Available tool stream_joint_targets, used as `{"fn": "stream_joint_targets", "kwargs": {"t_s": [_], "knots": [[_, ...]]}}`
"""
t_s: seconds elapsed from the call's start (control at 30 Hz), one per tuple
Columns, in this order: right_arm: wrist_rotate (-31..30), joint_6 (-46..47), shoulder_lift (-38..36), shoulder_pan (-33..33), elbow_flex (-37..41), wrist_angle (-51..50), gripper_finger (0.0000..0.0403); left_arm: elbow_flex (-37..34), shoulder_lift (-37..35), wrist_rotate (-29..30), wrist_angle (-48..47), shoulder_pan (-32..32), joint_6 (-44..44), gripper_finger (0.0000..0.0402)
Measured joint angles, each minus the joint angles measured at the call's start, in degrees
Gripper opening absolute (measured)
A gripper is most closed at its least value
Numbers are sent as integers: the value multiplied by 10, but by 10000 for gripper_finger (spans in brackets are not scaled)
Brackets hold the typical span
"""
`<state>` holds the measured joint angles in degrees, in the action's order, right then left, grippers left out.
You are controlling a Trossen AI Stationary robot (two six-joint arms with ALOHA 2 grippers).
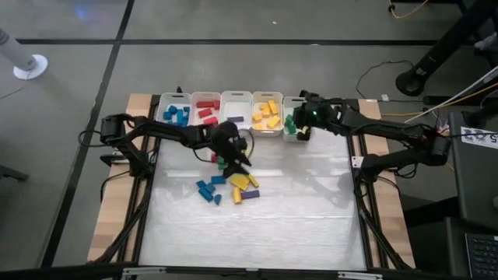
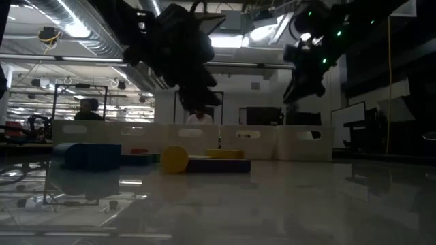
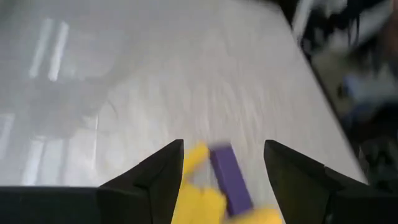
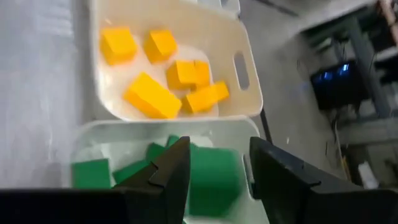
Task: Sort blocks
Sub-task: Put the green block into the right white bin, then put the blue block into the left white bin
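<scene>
Loose blocks lie in a pile mid-table: blue (image 1: 208, 189), yellow (image 1: 240, 183), a purple bar (image 1: 250, 194), green (image 1: 222, 165) and red (image 1: 213, 157). My left gripper (image 1: 238, 165) hangs open above this pile. In its wrist view the purple bar (image 3: 230, 180) and yellow blocks (image 3: 196, 200) lie on the table between its fingers (image 3: 224, 146), untouched. My right gripper (image 1: 299, 129) is over the green bin (image 1: 289, 103) at the far edge, shut on a green block (image 4: 214, 177). My right gripper pinches the green block (image 4: 214, 168) between its two fingers, one on each opposite side face. It comes from above, pointing aslant. The block is lifted clear over the green bin, above the green blocks (image 4: 90, 173) lying inside.
Five white bins stand in a row along the far edge: blue (image 1: 176, 99), red (image 1: 206, 96), one with a purple block (image 1: 236, 97), yellow (image 1: 267, 96) and green. The yellow bin (image 4: 239, 68) sits right beside the green one. Open table lies near and right of the pile.
</scene>
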<state>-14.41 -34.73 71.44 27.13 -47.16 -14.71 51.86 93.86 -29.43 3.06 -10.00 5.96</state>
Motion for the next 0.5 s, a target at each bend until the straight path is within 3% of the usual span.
{"fn": "stream_joint_targets", "kwargs": {"t_s": [0.17, 0.5], "knots": [[0, 19, 43, 34, 0, 9, 166, 0, 0, 0, -91, 52, -76, 212], [0, 19, 116, 52, 0, 13, 167, 0, 0, 65, -197, 151, -55, 212]]}}
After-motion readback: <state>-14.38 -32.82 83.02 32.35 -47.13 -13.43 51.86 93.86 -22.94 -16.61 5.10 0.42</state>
